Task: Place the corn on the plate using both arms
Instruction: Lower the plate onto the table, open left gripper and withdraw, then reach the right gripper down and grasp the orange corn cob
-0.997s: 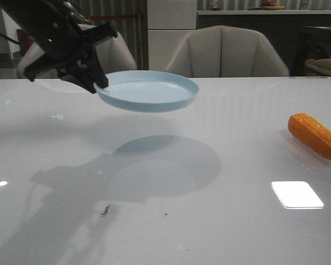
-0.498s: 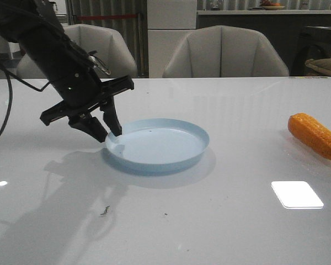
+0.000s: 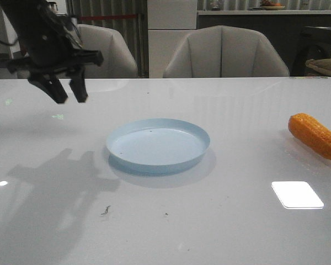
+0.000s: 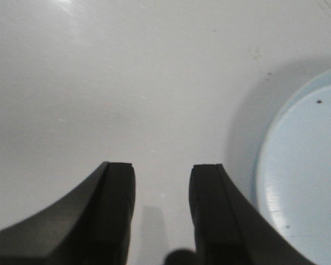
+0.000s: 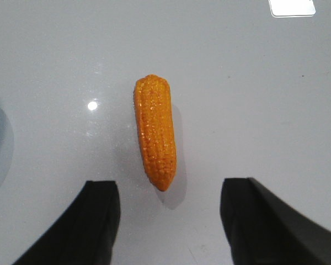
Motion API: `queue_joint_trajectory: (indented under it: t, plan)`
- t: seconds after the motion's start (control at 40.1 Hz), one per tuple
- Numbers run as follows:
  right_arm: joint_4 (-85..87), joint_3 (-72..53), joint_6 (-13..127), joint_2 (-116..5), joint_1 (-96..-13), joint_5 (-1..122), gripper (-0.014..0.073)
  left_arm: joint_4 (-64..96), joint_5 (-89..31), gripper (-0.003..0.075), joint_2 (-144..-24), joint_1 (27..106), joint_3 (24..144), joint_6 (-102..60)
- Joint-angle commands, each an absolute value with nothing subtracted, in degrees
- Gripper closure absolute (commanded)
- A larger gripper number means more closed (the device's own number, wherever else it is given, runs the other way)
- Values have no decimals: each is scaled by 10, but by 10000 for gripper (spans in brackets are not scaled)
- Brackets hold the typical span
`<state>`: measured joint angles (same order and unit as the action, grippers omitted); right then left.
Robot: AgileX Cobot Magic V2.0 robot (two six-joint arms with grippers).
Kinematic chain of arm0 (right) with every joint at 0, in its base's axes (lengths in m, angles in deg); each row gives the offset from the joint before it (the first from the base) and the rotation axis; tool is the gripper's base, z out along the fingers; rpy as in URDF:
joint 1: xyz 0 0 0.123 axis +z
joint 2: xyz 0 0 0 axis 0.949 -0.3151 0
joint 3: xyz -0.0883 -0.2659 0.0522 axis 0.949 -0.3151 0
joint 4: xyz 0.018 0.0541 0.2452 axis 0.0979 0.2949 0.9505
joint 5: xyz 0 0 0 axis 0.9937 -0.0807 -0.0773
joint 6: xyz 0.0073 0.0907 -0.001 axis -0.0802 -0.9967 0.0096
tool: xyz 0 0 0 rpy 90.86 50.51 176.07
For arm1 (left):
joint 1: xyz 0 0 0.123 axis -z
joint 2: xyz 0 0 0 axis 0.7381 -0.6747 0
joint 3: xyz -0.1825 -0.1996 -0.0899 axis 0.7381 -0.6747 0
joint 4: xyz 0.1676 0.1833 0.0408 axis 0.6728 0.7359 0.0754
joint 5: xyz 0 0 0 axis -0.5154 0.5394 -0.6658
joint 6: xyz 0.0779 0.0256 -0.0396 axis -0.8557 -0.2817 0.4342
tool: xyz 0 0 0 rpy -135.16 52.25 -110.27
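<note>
Plate holds nothing; corn on table; both tools agape, empty.

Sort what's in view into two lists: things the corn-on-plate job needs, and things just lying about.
Job:
- corn, lying on the table at the right
- plate, empty, mid-table
- left claw, open, raised above the table left of the plate
- right claw, open over the corn

Lying about:
- chairs behind the table
- dark speck on the tabletop in front of the plate
</note>
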<state>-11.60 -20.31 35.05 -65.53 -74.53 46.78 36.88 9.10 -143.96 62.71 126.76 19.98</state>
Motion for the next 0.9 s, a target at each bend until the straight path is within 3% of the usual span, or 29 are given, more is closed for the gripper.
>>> queue_joint_trajectory:
  t: [0.0, 0.174, 0.399, 0.673, 0.872]
  plan:
    - [-115, -134, 356, -677, -745, 474, 83, 438, 55, 385, -1350, 621, 1283, 203]
    - [-115, -39, 356, -758, -745, 444, 63, 437, -32, 385, -1253, 612, 1220, 203]
    - [-115, 59, 356, -888, -745, 402, 7, 437, -138, 385, -1112, 612, 1046, 203]
    - [-112, 127, 356, -1017, -744, 393, 7, 442, -158, 385, -977, 612, 862, 203]
    - [-106, 130, 356, -1066, -738, 389, 12, 442, -158, 385, -918, 612, 821, 203]
